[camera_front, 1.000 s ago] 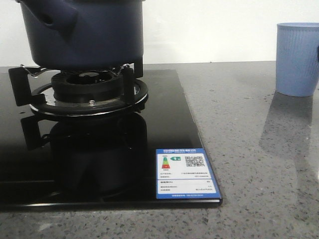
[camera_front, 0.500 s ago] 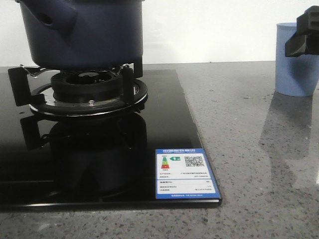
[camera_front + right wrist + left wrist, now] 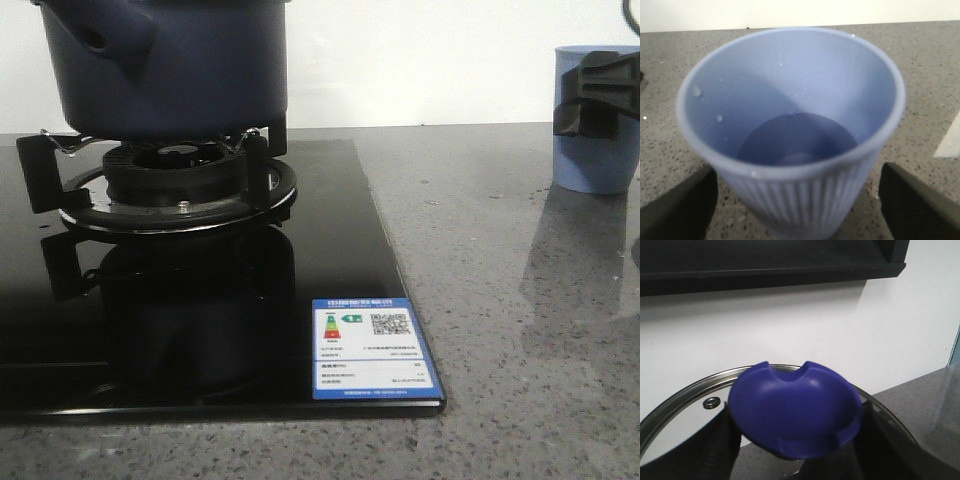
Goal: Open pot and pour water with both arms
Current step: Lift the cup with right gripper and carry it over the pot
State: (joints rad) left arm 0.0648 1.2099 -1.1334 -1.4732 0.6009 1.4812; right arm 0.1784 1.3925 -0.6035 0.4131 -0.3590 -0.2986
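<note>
Pot (image 3: pixel 175 65) sits on burner grate (image 3: pixel 170 185), far left of counter (image 3: pixel 500 300), on the stove top (image 3: pixel 200 330). Energy label (image 3: pixel 372 349) at stove's near right corner. Ribbed cup (image 3: pixel 597 140) stands far right on counter, well apart from stove, near back wall (image 3: pixel 420 60). Right gripper (image 3: pixel 598 92) straddles the cup (image 3: pixel 790 135), one finger on each side of it. Left gripper (image 3: pixel 790 460) flanks lid knob (image 3: pixel 795 415), glass lid (image 3: pixel 710 390) behind knob, wall beyond.

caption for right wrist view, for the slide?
Right gripper open, fingers either side of the light blue ribbed cup, which stands on the grey speckled counter.
</note>
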